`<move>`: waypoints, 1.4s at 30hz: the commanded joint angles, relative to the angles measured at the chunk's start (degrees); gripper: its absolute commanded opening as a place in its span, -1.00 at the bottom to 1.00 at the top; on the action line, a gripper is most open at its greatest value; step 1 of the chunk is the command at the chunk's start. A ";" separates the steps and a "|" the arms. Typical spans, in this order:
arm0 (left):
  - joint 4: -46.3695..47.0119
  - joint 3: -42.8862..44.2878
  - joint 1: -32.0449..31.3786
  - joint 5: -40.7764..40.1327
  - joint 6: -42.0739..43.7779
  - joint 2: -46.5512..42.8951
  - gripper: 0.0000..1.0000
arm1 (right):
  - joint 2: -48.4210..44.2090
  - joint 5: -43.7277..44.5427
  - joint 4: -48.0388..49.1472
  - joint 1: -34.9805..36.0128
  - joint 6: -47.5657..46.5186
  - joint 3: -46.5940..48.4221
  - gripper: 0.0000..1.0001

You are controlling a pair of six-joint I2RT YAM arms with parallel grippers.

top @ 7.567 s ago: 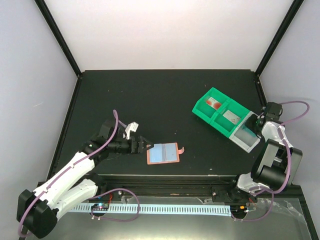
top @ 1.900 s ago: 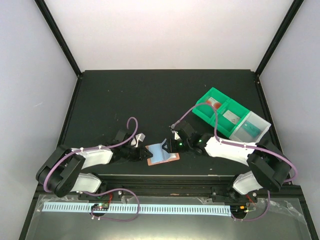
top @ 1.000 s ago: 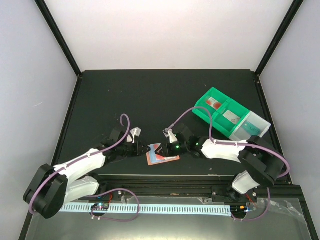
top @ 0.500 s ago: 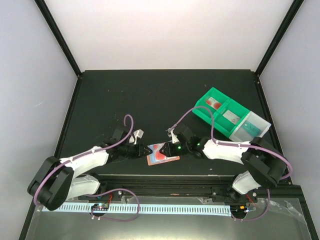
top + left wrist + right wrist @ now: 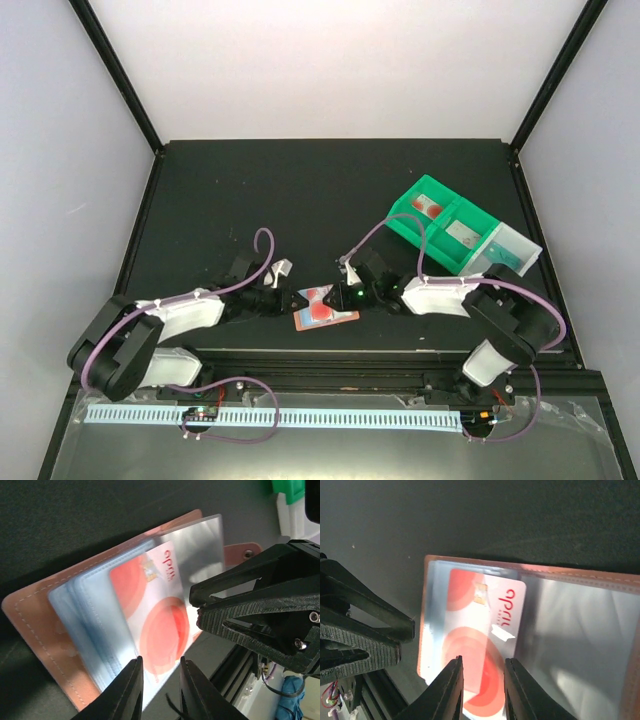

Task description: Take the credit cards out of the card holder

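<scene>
Left fingers (image 5: pixel 131 687) and right fingers (image 5: pixel 451 690) each stand narrowly parted, gripping nothing we can see, over the red-and-white credit card (image 5: pixel 480 630) sleeved in the open card holder (image 5: pixel 343 320) near the desk's (image 5: pixel 300 200) front edge, the bluish sleeves behind it too blurred to read.

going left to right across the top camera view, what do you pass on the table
left gripper → card holder → green compartment bin; the right gripper overlaps the card holder, so it is left out
</scene>
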 commanded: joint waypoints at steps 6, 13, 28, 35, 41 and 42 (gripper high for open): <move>5.36 -2.04 -0.36 -0.36 0.04 5.48 -0.64 | 2.10 -0.03 4.51 -0.77 0.89 -1.78 -0.48; 6.35 -2.86 -0.31 -1.12 -0.72 6.99 -0.80 | 3.54 -0.71 6.85 -0.83 1.56 -3.11 -0.45; 4.80 -2.34 -0.35 -2.81 -0.01 7.95 -0.89 | 3.76 -1.71 9.63 -1.25 2.21 -4.24 -0.72; 4.11 -1.93 -0.35 -3.79 0.59 8.30 -0.91 | 2.15 -2.22 11.10 -2.95 2.02 -6.45 -0.98; 4.13 -1.85 -0.32 -4.01 1.01 9.39 -0.92 | 0.35 -2.94 11.51 -4.43 1.63 -8.10 -0.98; 4.25 -1.89 -0.30 -3.93 0.99 9.49 -0.93 | 0.01 -3.09 11.51 -4.63 1.49 -8.28 -0.98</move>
